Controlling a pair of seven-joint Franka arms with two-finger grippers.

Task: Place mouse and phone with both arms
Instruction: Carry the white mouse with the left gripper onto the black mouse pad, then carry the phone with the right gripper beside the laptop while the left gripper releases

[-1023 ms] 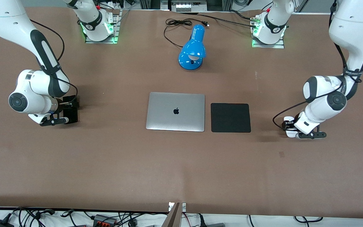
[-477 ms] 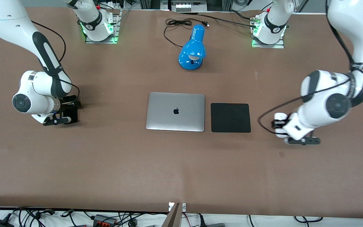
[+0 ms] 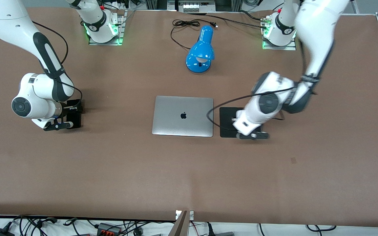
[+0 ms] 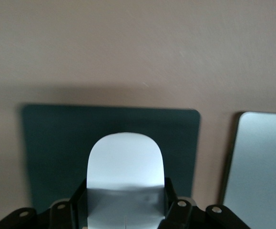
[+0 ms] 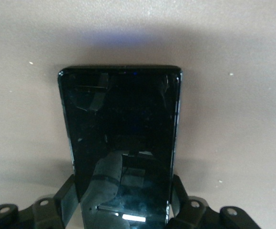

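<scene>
Carry step in hand: left gripper (image 4: 126,210), clamped on the mouse (image 4: 126,179), hangs over the mouse pad (image 4: 52,152), needing descent; right gripper (image 5: 123,210) grips the phone (image 5: 121,143) at the laptop's (image 3: 182,115) nine o'clock.

The front view looks down from high across the table (image 3: 110,170), facing the 2 arm bases along its top edge. The left wrist view looks close past its fingers (image 4: 173,200) onto the black pad (image 4: 52,148) and laptop (image 4: 261,167), both shared with the front view (image 3: 231,113) (image 3: 182,115). The right wrist view sits very close over the phone (image 5: 121,143).
</scene>
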